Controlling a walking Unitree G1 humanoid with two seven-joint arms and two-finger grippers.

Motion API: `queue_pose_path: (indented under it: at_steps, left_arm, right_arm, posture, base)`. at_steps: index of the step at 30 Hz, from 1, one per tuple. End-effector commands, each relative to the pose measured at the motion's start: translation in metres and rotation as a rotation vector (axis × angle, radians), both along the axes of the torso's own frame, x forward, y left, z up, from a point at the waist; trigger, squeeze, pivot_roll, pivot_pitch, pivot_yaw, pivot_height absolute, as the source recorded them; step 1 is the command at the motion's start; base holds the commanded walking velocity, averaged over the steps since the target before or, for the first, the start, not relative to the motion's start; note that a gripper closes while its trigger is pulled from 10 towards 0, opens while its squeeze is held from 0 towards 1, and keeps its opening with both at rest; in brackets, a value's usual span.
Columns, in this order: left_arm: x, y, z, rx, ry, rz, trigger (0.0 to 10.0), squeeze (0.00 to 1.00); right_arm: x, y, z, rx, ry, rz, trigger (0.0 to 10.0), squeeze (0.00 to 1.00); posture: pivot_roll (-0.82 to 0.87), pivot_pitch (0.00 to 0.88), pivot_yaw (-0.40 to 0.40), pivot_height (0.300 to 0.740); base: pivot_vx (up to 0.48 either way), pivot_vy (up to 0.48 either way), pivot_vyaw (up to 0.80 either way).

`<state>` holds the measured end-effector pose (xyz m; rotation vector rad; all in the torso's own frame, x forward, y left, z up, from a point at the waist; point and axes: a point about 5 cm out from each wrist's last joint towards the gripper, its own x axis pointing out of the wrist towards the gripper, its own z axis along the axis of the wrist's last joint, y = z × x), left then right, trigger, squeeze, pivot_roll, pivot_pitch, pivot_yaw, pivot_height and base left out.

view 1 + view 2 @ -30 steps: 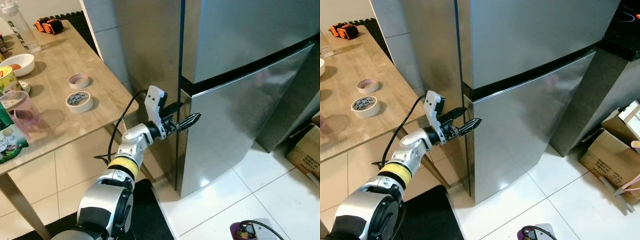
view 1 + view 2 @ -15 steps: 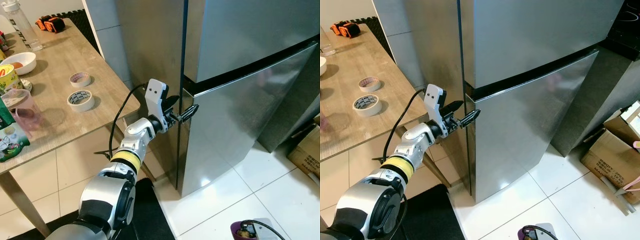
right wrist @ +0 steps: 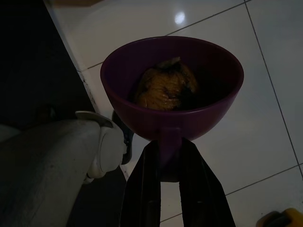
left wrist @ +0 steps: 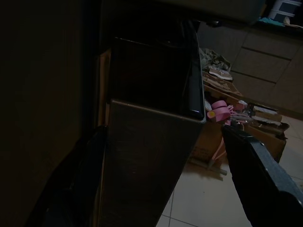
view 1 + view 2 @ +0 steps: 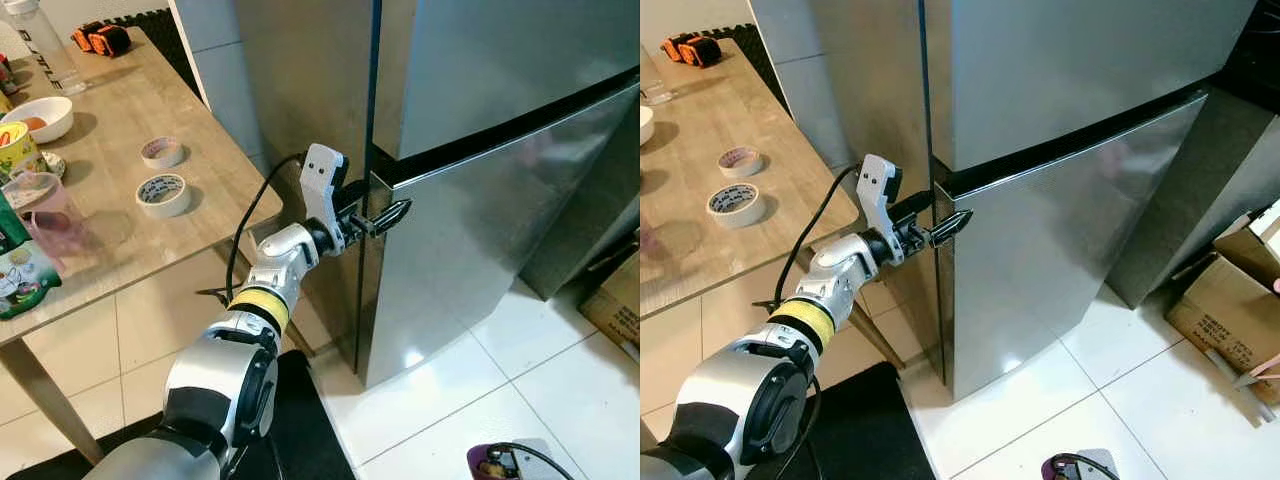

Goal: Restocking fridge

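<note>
The steel fridge has an upper door and a lower door, both standing shut. My left gripper is at the top left corner of the lower door, open, one finger on the door's front and the other at its side edge. In the left wrist view the door's edge lies between the two fingers. My right gripper hangs low over the floor, shut on the handle of a purple bowl that holds a yellow-brown piece of food.
A wooden table stands to the fridge's left with two tape rolls, a white bowl, a pink cup and a bottle. A black mat lies below. Cardboard boxes sit on the white tiles at right.
My left gripper has risen a little and reached further along the lower door's top corner, so its fingers now straddle the door's edge. The camera shifted slightly.
</note>
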<state>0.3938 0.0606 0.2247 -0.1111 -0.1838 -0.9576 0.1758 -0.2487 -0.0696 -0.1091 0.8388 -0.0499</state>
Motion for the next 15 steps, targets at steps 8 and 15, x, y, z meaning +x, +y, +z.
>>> queue_pose_path:
  at_steps: [8,15]
  left_arm:
    - [-0.009,-0.019,0.0,0.058,-0.034,-0.175,10.0,0.0]
    - [-0.025,-0.037,-0.02,0.097,-0.035,-0.318,10.0,0.0]
  right_arm:
    - [-0.004,-0.002,-0.001,0.01,-0.015,-0.034,10.0,0.0]
    - [-0.002,-0.001,0.0,0.014,-0.021,-0.037,10.0,0.0]
  posture:
    - [-0.15,0.223,0.07,0.74]
    - [-0.15,0.22,0.073,0.74]
  base:
    - [0.0,0.0,0.0]
    - [0.0,0.0,0.0]
